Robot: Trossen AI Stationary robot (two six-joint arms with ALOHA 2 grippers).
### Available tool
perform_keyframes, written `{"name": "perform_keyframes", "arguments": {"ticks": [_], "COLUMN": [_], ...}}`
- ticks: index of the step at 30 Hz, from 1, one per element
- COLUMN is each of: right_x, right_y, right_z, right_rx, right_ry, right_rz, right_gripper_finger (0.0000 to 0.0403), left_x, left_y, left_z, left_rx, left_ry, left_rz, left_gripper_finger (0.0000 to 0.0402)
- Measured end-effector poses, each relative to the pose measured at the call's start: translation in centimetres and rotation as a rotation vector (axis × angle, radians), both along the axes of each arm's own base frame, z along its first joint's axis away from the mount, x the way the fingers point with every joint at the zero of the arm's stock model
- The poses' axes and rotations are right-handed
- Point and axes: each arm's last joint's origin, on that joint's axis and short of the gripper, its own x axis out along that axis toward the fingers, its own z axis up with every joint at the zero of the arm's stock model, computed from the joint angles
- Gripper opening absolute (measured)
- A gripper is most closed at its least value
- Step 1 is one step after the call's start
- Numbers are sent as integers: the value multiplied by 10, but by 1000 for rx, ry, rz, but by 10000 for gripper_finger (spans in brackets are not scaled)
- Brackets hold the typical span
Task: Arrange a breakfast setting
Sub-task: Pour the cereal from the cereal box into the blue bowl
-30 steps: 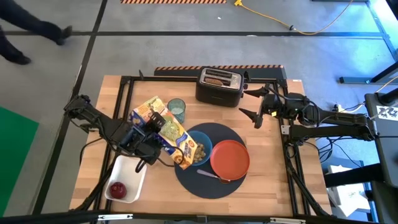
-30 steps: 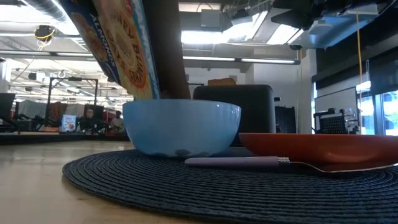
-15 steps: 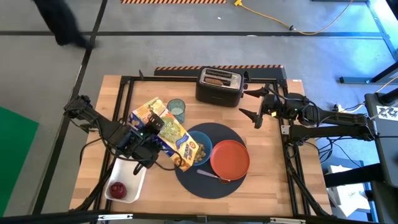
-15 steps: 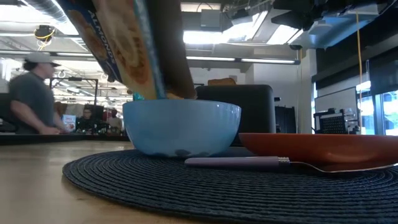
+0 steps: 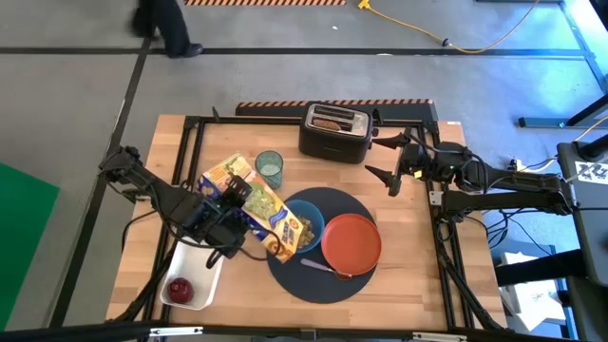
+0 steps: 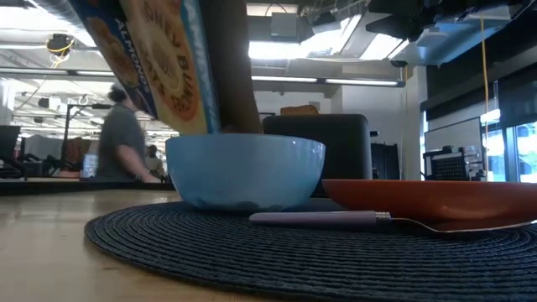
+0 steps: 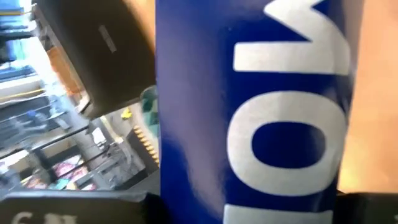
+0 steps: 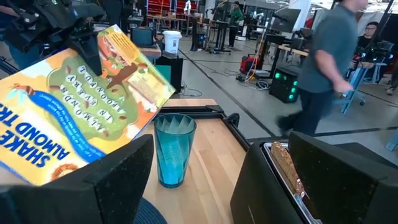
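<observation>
Cereal box [image 5: 255, 207] tilted over blue bowl [image 5: 306, 224] on round dark mat [image 5: 318, 281], clamped by left gripper [image 5: 228, 201]; probably light, crushable card, best pinched mid-body; right gripper [image 5: 388, 160] spread wide, empty, beside toaster [image 5: 333, 132].

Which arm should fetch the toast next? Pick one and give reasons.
Right. The right gripper hangs open and empty beside the toaster, where the toast slice sits. The left gripper is shut on the cereal box, tilted over the blue bowl.
</observation>
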Motion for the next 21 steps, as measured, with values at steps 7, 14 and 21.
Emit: {"name": "perform_keyframes", "arguments": {"ticks": [7, 14, 21], "right_x": [4, 34, 67], "right_y": [1, 1, 21], "right_z": [-2, -12, -35], "right_rx": [20, 44, 19], "right_ry": [6, 14, 87], "right_rz": [40, 194, 237], "right_gripper_finger": [363, 363, 358], "left_x": [0, 3, 9], "left_y": [1, 8, 24], "left_z": [1, -1, -2], "left_rx": [4, -148, -188], "left_ry": [-21, -17, 18], "left_rz": [21, 154, 208], "left_gripper_finger": [120, 120, 120]}}
